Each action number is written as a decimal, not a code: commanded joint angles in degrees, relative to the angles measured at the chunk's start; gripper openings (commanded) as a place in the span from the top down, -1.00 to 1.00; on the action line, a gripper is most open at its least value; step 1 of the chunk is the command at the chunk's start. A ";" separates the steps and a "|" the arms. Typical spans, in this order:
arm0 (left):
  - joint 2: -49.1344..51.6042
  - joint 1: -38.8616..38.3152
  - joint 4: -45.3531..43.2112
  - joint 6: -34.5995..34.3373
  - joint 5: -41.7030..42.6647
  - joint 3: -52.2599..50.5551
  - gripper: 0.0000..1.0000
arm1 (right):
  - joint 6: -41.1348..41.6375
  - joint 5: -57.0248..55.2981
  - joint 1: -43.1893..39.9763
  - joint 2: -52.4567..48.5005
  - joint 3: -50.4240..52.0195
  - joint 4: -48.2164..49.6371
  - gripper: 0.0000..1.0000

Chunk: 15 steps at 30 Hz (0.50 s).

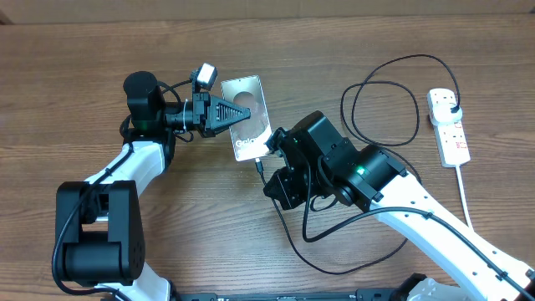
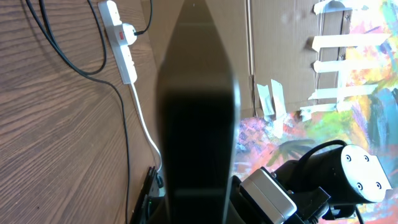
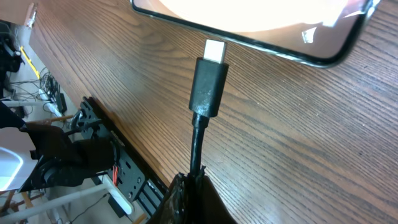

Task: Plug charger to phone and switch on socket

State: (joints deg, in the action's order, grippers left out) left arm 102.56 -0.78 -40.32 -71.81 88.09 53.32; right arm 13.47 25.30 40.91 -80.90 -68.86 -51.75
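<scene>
My left claw (image 1: 240,111) clamped on the phone (image 1: 245,90) mid-frame, its long axis upper left to lower right, my right claw (image 3: 191,196) pinching the charger (image 3: 208,87) cable, tip pointing at the phone's edge shown best by right wrist view, socket (image 1: 448,125) far right.

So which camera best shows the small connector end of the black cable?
The right wrist view: the silver-tipped connector of the thin black cable sits large and sharp, close to the flat dark phone's edge. Overhead it is a tiny speck beside the phone. The left wrist view shows only distant stretches of cable, not the connector.
</scene>
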 commanded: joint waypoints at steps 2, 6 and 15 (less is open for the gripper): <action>0.20 0.00 -0.37 1.51 0.02 1.97 0.92 | 0.07 0.46 -0.11 0.09 0.17 0.76 0.92; 0.20 0.00 -0.37 1.53 0.04 1.97 0.92 | 0.07 0.44 -0.11 0.09 0.17 1.09 0.92; 0.20 0.00 -0.20 1.53 0.28 1.97 0.92 | 0.07 0.42 -0.11 0.09 0.17 2.58 0.92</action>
State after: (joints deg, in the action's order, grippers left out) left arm 102.56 -0.78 -40.32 -71.81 87.53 53.41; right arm 13.47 25.52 40.91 -80.90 -68.86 -50.28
